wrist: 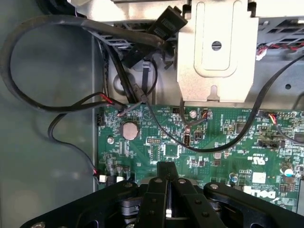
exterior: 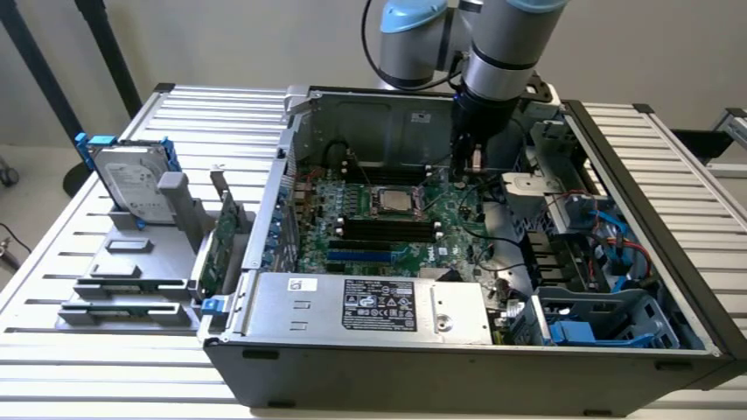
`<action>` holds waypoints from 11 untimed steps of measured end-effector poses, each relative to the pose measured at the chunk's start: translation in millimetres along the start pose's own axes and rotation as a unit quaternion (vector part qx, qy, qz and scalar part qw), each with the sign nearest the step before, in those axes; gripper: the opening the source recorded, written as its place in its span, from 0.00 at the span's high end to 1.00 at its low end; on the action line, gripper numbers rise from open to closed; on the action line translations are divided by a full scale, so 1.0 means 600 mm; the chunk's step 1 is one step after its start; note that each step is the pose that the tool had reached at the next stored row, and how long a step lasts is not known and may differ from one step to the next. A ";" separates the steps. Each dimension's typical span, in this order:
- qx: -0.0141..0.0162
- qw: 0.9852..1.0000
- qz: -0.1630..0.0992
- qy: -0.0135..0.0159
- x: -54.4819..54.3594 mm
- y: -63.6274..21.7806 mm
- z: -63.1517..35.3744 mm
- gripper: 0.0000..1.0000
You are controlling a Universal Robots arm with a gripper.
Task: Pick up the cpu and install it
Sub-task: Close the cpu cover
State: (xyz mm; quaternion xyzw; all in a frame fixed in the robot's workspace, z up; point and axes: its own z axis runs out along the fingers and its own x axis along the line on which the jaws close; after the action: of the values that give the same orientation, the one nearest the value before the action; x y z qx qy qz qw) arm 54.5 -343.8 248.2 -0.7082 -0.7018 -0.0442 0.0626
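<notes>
Silver-grey cpu (exterior: 391,199) lies on the green motherboard (exterior: 317,254), apart from the clenched fingers (wrist: 159,190) of the gripper (wrist: 166,167).

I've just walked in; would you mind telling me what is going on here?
A robot arm reaches down into an open computer case on a slatted table. Its hand is shut, with nothing visibly held, and hangs just above the green circuit board. A shiny square chip sits in the socket in the middle of that board, apart from the hand. A hard drive stands in a holder outside the case, on the exterior view's left.
</notes>
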 end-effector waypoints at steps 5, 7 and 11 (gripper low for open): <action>0.023 1.000 0.002 0.005 0.000 0.000 -0.001 0.89; 0.030 1.000 0.001 0.007 0.000 0.000 -0.001 0.89; 0.039 0.999 -0.004 0.007 0.000 -0.002 -0.001 0.89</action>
State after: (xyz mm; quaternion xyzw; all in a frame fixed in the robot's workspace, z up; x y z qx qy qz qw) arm 53.1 -343.8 248.9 -0.7023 -0.7051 -0.0219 0.0952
